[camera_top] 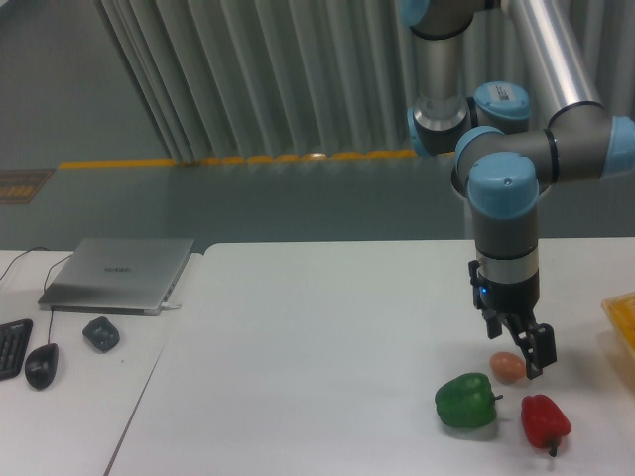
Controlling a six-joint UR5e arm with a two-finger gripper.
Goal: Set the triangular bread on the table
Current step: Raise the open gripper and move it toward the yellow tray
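The triangular bread is out of view. My gripper (518,353) hangs well above the right part of the white table (317,337), pointing down. Its dark fingers stand apart with nothing between them, so it is open. A small brown egg (507,367) lies on the table below the fingertips. I cannot tell whether a finger touches it.
A green pepper (466,401) and a red pepper (545,420) lie in front of the egg. A yellow tray (622,319) is cut off at the right edge. A separate desk on the left holds a laptop (119,275), a mouse (41,365) and a keyboard (12,347).
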